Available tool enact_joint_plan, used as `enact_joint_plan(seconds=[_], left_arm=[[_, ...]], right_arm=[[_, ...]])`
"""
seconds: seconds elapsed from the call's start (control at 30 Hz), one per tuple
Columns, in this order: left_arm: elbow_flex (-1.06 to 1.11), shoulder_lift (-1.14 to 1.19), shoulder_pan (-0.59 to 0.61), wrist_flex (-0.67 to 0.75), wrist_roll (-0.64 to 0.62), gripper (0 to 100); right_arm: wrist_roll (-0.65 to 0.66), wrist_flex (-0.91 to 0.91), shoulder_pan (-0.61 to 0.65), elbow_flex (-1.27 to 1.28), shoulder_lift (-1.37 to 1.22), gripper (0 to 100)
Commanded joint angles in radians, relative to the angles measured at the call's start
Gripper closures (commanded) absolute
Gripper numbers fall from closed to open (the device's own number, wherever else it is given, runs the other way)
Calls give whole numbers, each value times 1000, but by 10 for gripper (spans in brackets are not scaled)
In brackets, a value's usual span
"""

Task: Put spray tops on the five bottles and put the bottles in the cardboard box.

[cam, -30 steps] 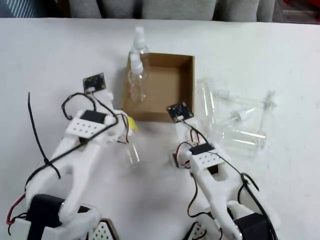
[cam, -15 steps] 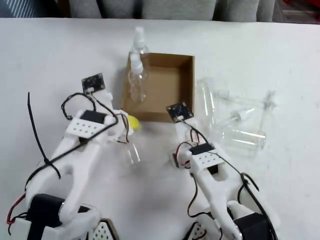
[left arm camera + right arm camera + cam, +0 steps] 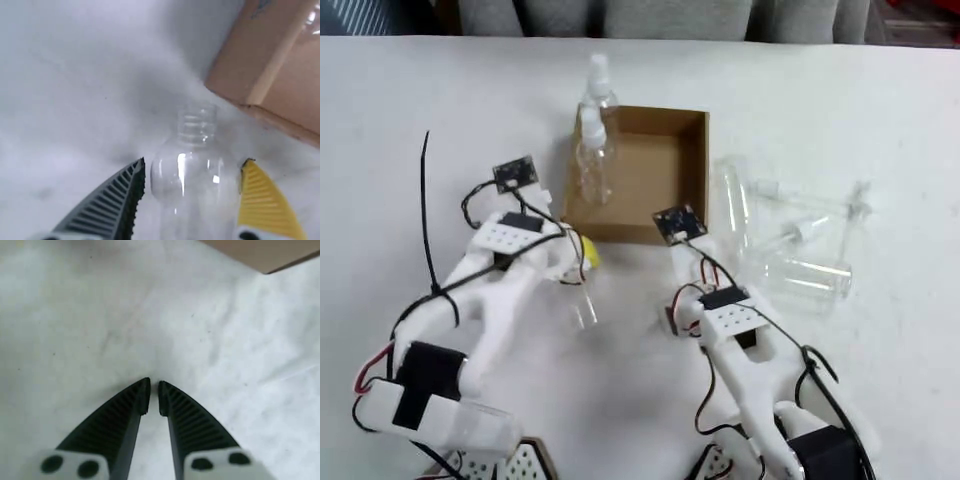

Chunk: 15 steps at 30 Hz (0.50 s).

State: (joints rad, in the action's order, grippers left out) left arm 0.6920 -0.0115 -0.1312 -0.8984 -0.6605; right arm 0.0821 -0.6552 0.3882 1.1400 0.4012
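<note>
A clear bottle [image 3: 196,190] without a top lies between the fingers of my left gripper [image 3: 192,167], its open neck pointing toward the cardboard box [image 3: 280,75]. The grey and yellow fingers hug its shoulders on both sides. From above, that gripper [image 3: 578,262] sits just off the box's near left corner, the bottle [image 3: 583,305] below it. One topped bottle [image 3: 592,150] stands inside the box [image 3: 670,175]; another [image 3: 597,85] stands behind it. My right gripper [image 3: 154,385] is shut with nothing in it, low over bare table beside the box's near edge.
Several clear bottles [image 3: 800,275] and loose spray tops [image 3: 790,235] lie in a heap to the right of the box. The right arm [image 3: 730,320] stands between that heap and the left arm. Chairs line the table's far edge.
The left arm's lower links have swung up and to the right, and its wrist has shifted slightly right. The bottle by its gripper has barely moved. The right arm has kept still.
</note>
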Motion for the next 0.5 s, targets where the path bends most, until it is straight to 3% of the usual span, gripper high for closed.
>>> enact_joint_plan(seconds=[0.0,0.13,0.27,0.37,0.47], left_arm=[[-51,5,-62,20,-9,710],[-49,5,-65,20,-8,766],[-54,2,-62,21,-2,993],[-51,1,-62,17,69,924],[-51,-1,-62,-25,126,921]], right_arm=[[11,24,12,-2,28,981],[11,24,10,-2,28,981],[11,22,10,-2,28,981],[11,22,8,-2,28,981],[11,21,8,-2,28,981]])
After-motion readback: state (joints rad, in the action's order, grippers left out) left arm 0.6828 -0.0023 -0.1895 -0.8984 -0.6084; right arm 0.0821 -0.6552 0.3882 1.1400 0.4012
